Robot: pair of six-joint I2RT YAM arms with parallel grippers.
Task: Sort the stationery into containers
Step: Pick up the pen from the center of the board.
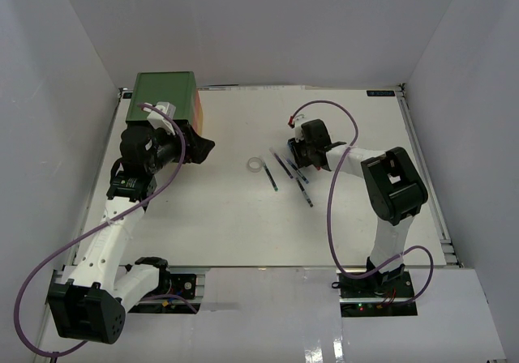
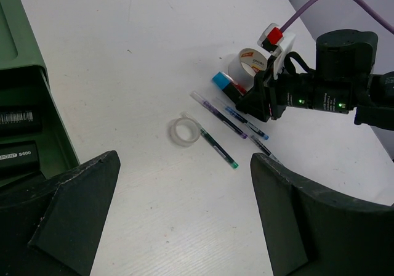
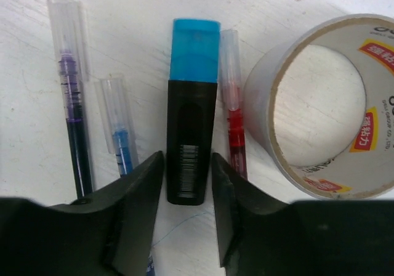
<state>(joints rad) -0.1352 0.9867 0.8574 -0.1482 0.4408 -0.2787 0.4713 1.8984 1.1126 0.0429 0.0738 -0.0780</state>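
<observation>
A black marker with a blue cap (image 3: 192,134) lies on the table among thin pens: purple (image 3: 72,97), blue (image 3: 120,134) and red (image 3: 233,128). The grey tape roll (image 3: 326,103) lies right of them. My right gripper (image 3: 188,177) is low over the marker's rear end, with the jaws narrowly open close on both sides of it. It also shows in the top view (image 1: 293,151). My left gripper (image 2: 184,227) is open and empty beside the chest's open green top drawer (image 2: 24,128), which holds black markers. The clear tape ring (image 2: 184,131) and a green-tipped pen (image 2: 217,146) lie ahead of it.
The green-topped chest (image 1: 166,96) stands at the back left. White walls enclose the table on three sides. The right arm's purple cable (image 1: 332,201) loops over the table's right half.
</observation>
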